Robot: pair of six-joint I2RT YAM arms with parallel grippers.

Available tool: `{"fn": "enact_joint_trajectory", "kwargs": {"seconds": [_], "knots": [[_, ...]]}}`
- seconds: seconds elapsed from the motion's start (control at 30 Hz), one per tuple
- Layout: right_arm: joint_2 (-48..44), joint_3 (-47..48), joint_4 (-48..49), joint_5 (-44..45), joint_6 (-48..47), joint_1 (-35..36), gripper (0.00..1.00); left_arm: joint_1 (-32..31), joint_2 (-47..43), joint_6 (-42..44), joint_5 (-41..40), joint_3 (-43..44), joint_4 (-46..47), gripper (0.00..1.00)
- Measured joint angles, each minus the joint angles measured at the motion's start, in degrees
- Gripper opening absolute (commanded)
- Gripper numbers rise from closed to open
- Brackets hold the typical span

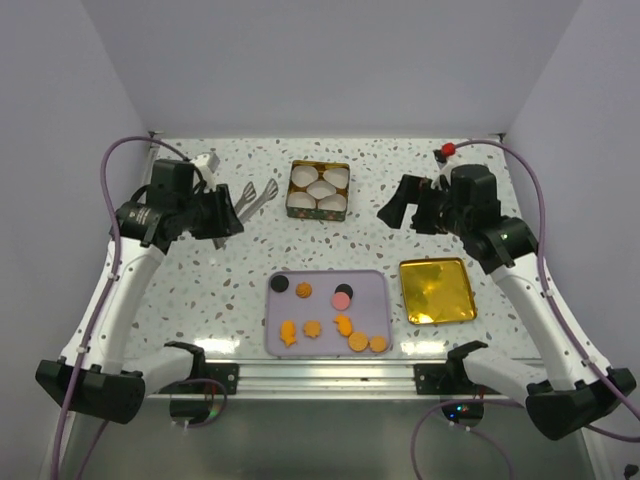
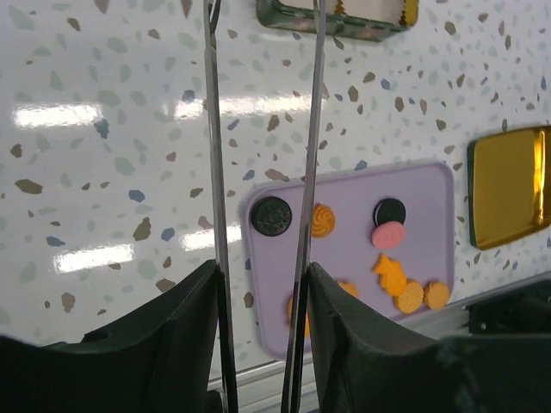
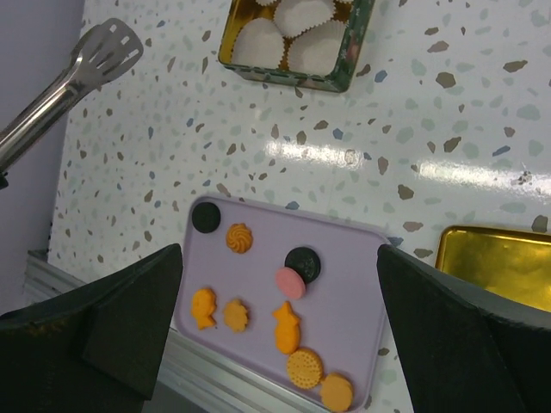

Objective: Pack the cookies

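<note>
Left fingers (image 2: 185,327) clamp narrow on the tongs (image 2: 213,172), right fingers (image 3: 129,318) gape wide and empty, cookies (image 1: 312,327) sit on the lavender tray (image 1: 375,290), and that long, perhaps loosely held tool could twist and flick one onto the surface (image 1: 250,262).

Left wrist view: tongs (image 2: 215,172) tips run off the top edge, one arm covers part of a swirl cookie (image 2: 325,220) on the tray (image 2: 430,198), tin (image 2: 331,21) and gold lid (image 2: 508,185) are clipped by the frame; right wrist view clips tin, gold lid and tongs too.
</note>
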Motion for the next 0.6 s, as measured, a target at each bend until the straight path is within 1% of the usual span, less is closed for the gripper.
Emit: {"fn": "enact_joint_trajectory", "kwargs": {"seconds": [0.07, 0.13, 0.23, 0.3, 0.4, 0.5, 0.6], "knots": [[1.31, 1.22, -2.01, 0.02, -0.5, 0.0, 0.99, -3.34, -0.5, 0.04, 1.75, 0.0, -0.68, 0.49], [3.34, 3.26, -4.76, 0.11, -1.84, 0.0, 0.99, -8.33, -0.74, -0.02, 2.62, -0.02, -1.77, 0.5], [6.71, 6.71, -7.96, 0.39, -3.43, 0.0, 0.99, -15.1, -1.05, -0.07, 2.99, -0.09, -3.23, 0.5], [7.98, 8.0, -9.03, 1.18, -4.15, 0.0, 0.99, -18.29, -1.49, -0.37, 3.02, -0.09, -4.37, 0.5], [8.35, 8.79, -10.78, 2.49, -4.76, 0.0, 0.99, -23.56, -2.43, -1.55, 1.46, -0.11, -6.62, 0.49], [8.61, 9.6, -11.87, 3.61, -5.35, 0.0, 0.99, -30.14, -3.67, -3.45, 0.2, -0.98, -8.09, 0.49], [9.25, 9.79, -12.74, 4.2, -5.62, 0.0, 0.99, -37.64, -4.39, -7.13, -2.38, -3.39, -8.98, 0.48]]}}
